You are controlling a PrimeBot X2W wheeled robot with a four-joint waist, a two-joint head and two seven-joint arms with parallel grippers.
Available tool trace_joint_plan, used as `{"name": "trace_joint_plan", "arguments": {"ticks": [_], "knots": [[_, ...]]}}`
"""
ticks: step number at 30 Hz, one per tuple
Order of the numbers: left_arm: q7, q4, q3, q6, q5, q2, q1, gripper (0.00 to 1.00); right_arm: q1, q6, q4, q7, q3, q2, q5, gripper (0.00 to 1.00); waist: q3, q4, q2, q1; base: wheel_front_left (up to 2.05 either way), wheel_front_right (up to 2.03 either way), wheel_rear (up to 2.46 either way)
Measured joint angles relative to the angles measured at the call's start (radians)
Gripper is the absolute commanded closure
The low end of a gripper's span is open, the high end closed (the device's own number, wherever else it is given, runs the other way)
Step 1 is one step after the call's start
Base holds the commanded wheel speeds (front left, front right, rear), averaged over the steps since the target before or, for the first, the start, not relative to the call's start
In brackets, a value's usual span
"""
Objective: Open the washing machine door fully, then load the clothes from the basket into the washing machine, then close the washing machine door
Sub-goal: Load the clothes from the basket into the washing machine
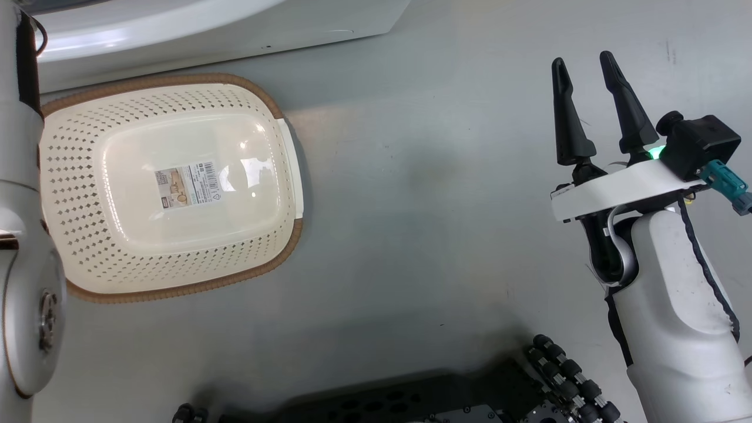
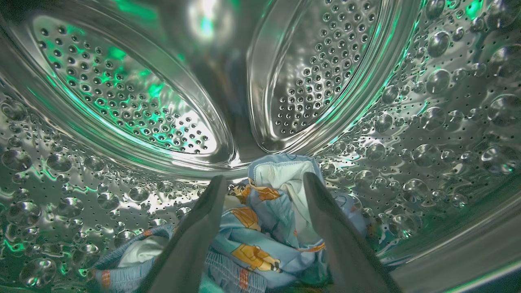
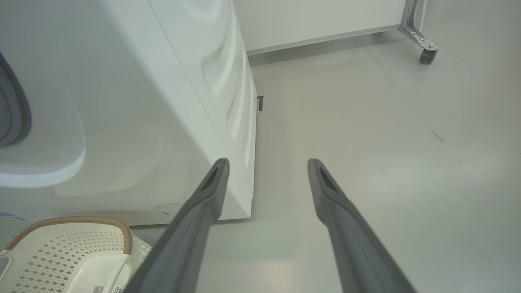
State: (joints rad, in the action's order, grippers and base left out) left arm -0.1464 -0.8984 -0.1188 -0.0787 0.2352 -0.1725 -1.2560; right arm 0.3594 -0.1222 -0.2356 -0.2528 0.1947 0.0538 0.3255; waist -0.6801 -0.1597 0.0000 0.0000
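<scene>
Since the basket (image 1: 76,176) at the left of the head view holds nothing but the paper label (image 1: 188,185) on its floor, the loading looks finished. What remains, as I judge it, is to bring the left arm out and shut the washing machine door.

The left gripper (image 2: 264,177) is deep inside the steel drum (image 2: 122,101), its two fingers spread wide with nothing between them. The clothes (image 2: 260,228) lie in a crumpled heap at the lower middle of the left wrist view, on the drum's floor just beyond and beneath the fingertips. Their blue fabric shows through the gap between the fingers. Whether a finger touches the cloth I cannot tell.

That is the relation the next move turns on. The heap lies straight ahead along the fingers' long axis, so the way out is straight back along that same line, lifting clear so that no fold comes along.

The right gripper (image 1: 583,59) hangs at the right of the head view, also spread wide and holding nothing. It is over bare grey floor (image 1: 440,205), well apart from the basket. The washing machine (image 1: 235,29) fills the upper left of that view, and its white side takes up the left half of the right wrist view. The left arm is plainly the nearer one to the opening.
</scene>
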Motion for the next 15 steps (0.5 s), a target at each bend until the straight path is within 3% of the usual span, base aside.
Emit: {"name": "trace_joint_plan", "arguments": {"ticks": [15], "knots": [[-0.050, -0.065, -0.011, -0.010, 0.013, 0.031, 0.115, 0.00, -0.001, 0.000, -0.024, 0.000, -0.007, 0.000, 0.000, 0.00, 0.085, 0.027, 0.0000, 0.0000, 0.00, 0.00, 0.00]]}}
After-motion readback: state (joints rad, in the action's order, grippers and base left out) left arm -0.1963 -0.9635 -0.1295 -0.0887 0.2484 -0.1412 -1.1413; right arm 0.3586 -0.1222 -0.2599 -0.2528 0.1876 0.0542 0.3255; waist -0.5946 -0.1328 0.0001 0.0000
